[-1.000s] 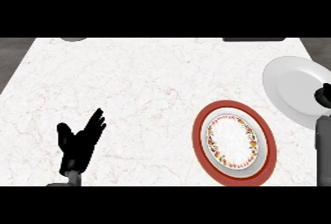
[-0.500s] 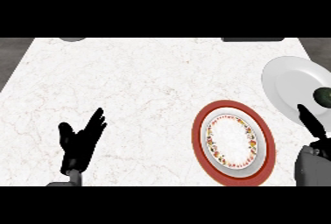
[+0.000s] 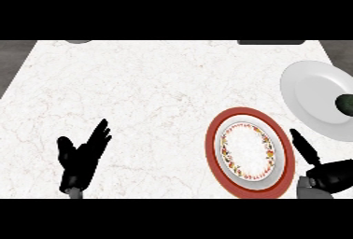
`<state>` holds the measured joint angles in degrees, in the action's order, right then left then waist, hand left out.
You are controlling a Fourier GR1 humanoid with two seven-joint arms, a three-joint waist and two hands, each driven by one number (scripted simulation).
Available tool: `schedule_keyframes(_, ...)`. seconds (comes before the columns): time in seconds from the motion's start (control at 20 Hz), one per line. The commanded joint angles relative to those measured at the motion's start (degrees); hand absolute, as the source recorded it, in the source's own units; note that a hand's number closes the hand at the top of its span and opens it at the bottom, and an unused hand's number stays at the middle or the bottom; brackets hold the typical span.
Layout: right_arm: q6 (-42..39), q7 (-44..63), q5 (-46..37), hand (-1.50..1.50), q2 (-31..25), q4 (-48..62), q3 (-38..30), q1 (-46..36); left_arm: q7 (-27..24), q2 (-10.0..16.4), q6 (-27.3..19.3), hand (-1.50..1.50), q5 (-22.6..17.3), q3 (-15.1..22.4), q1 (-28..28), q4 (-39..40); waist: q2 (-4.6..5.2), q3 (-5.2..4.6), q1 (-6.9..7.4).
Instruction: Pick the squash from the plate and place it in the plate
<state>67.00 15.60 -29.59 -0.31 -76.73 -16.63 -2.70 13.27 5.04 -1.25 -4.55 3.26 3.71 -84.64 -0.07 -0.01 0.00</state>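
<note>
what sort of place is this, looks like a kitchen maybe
Most likely a kitchen counter: there is a pale marbled countertop, a red-rimmed patterned plate, and a white plate holding a dark green squash at the view's right edge.

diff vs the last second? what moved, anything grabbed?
The right hand moved from over the white plate back toward the view's lower edge, uncovering the squash that lies on that plate. It holds nothing. The left hand, open at lower left, and the red-rimmed plate stayed put.
</note>
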Motion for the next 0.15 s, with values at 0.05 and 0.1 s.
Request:
schedule_keyframes(0.05, 7.89, 6.63, -4.11, -1.5, 0.3, 1.05, 5.59, 1.22, 0.96, -1.74, -1.43, 0.0, 0.95, -0.46, -4.86, 3.87, 0.09, -0.01, -0.07)
schedule_keyframes(0.1, 10.77, 8.67, -3.96, -1.5, 0.3, -2.3, 10.15, 5.28, -1.28, 0.36, 2.11, 0.0, -0.75, -0.67, 0.98, 0.59, 0.02, -0.02, 0.03)
